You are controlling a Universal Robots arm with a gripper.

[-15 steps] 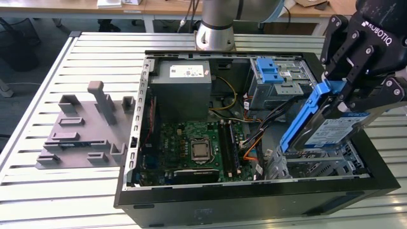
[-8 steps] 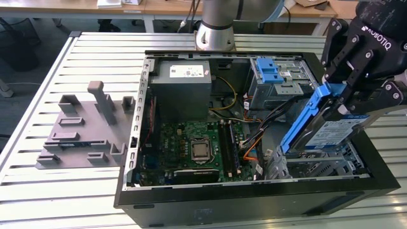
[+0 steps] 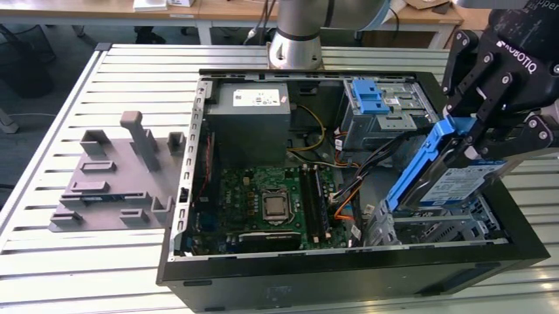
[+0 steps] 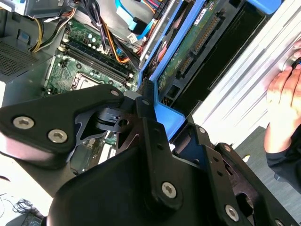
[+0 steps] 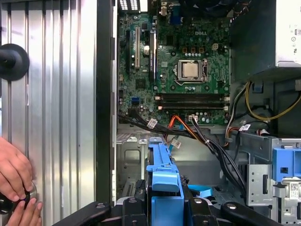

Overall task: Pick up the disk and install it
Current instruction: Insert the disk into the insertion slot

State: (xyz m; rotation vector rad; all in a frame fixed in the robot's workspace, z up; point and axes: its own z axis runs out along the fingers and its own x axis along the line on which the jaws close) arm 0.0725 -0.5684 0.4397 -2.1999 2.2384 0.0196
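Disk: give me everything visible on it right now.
The disk is a flat silver drive with a white-and-blue label, framed by a blue plastic bracket. The gripper clamps its upper end. It hangs tilted, lower end at the metal cage on the exterior view's right of the case. The second wrist view shows its green circuit-board underside.

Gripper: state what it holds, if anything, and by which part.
The gripper holds the disk, clamped at its raised end across the blue bracket. The disk hangs tilted above the drive cage.

white lettering (image 3: 517, 59) on the end effector (image 3: 465, 139)
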